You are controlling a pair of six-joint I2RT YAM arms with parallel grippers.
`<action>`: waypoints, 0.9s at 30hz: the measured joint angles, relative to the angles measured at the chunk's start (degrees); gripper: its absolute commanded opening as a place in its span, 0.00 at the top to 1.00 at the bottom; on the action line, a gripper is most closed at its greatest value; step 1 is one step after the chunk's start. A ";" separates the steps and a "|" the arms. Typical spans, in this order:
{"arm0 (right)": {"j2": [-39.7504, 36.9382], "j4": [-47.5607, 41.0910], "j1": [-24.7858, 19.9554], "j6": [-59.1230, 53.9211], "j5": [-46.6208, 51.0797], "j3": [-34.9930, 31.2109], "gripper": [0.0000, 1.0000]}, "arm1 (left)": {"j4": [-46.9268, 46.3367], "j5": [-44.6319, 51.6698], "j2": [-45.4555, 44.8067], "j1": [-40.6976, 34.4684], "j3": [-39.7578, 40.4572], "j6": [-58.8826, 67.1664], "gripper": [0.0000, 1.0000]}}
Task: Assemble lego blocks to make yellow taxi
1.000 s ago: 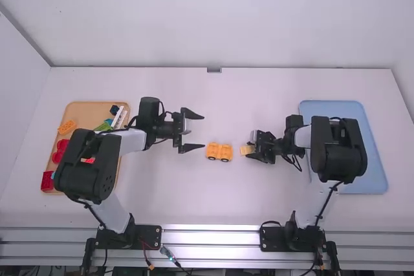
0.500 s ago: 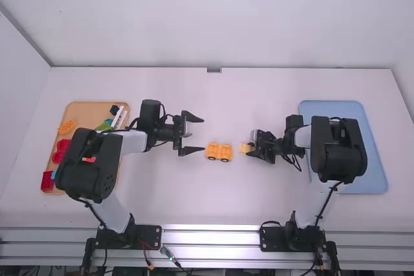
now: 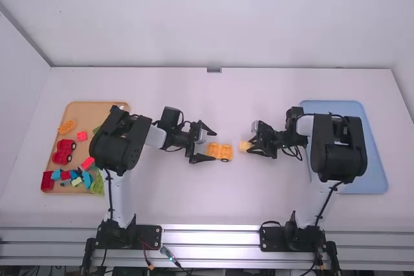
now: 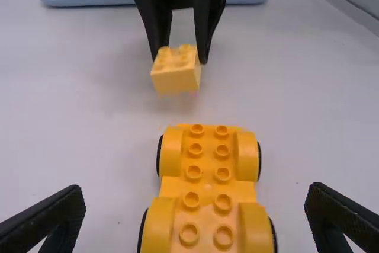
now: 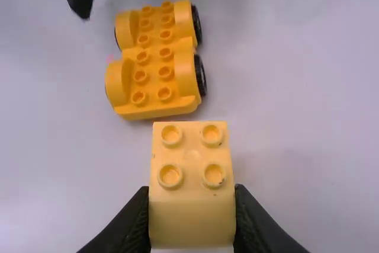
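The yellow wheeled base (image 4: 207, 189) stands upright on the table (image 3: 194, 205), studs up, midway between the 2 arms, in the same spot as in the earlier frames. What changes is around it: the left tool (image 3: 214, 146), a little to the side half a second ago, has come across to the base's left end. Its 2 fingers are spread wide, the base lying between them and apart from both. That looks like the set-up for a grip to steady the base, so the job moves from lining up towards joining.

Just beyond the base's other end, the pale yellow block (image 5: 192, 226) is held above the table with its 4 studs up. The right tool (image 5: 192, 205) is clamped on its sides and has barely shifted. Block and base are near each other but apart, so the build is still at an early stage, with the block not yet on.

The next move probably calls for the left fingers to close evenly, then for the block to come over the base and press down square on the studs. An off-centre squeeze could turn the base on its wheels, and a tilted block could catch on the raised wheel arches.

Farther out, the left arm's shift uncovers more of the wooden tray (image 3: 90, 108), with its red wheeled base (image 3: 64, 151) and loose coloured blocks (image 3: 77, 181). The blue tray (image 3: 375, 159) lies beneath the right arm.
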 measured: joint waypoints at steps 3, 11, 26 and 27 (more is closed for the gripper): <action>0.00 -4.96 1.60 -1.14 -0.04 2.73 0.82 | 0.17 -0.26 2.64 -1.16 1.86 0.02 0.01; 0.00 -9.05 5.09 -3.56 0.02 5.88 0.86 | 0.20 -1.03 5.42 -2.89 2.69 0.02 0.26; 0.00 -2.80 8.94 -1.44 -0.35 7.58 0.88 | 6.51 -7.43 5.42 -4.70 2.86 -5.46 0.52; 0.00 -1.57 9.42 -1.38 -0.35 7.19 0.88 | 7.21 -8.07 5.42 -4.68 2.86 -6.45 0.52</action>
